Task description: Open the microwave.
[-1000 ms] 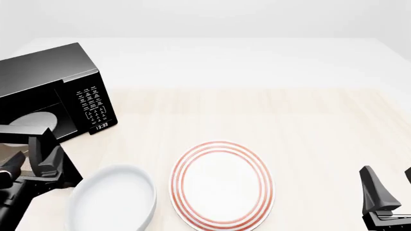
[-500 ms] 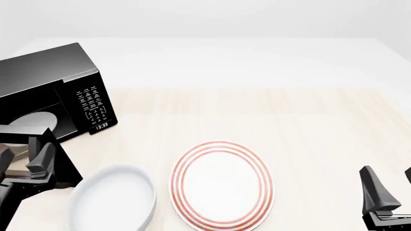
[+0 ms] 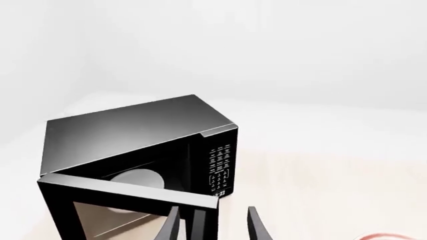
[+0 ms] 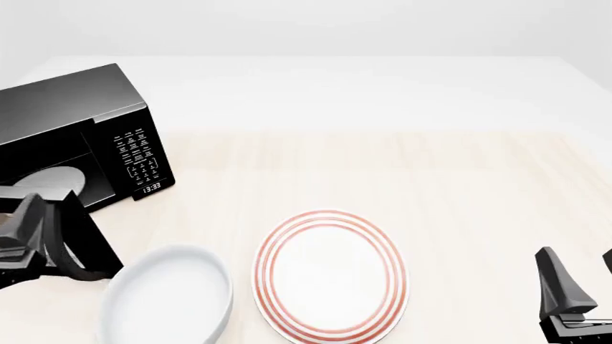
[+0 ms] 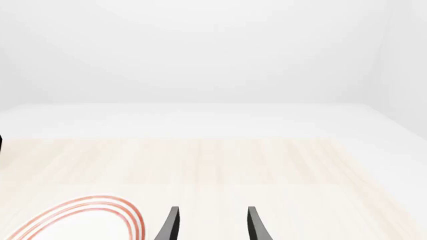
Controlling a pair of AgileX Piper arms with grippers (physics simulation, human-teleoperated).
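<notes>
Two arms: both sitting low in the front view, one at each bottom corner
Microwave point(image 4: 82, 136): sitting at the upper left of the front view, door point(image 4: 91, 247) swinging out toward the camera – cavity showing, with a pale round turntable point(image 4: 53, 179) inside
Keypad and clock: facing right of the opening, white lettering, display glowing
Left gripper point(image 3: 213, 225): fingers spread, and the door's free edge with the bar handle point(image 3: 199, 222) is sitting between them – can't tell if they're actually touching it
Right gripper point(image 5: 212, 225): fingers parted, holding nothing, hanging over bare table at the lower right of the front view
Striped plate point(image 4: 330, 276): lying bottom center, red rings
White bowl point(image 4: 168, 301): lying just left of the plate, near the door's corner
</notes>
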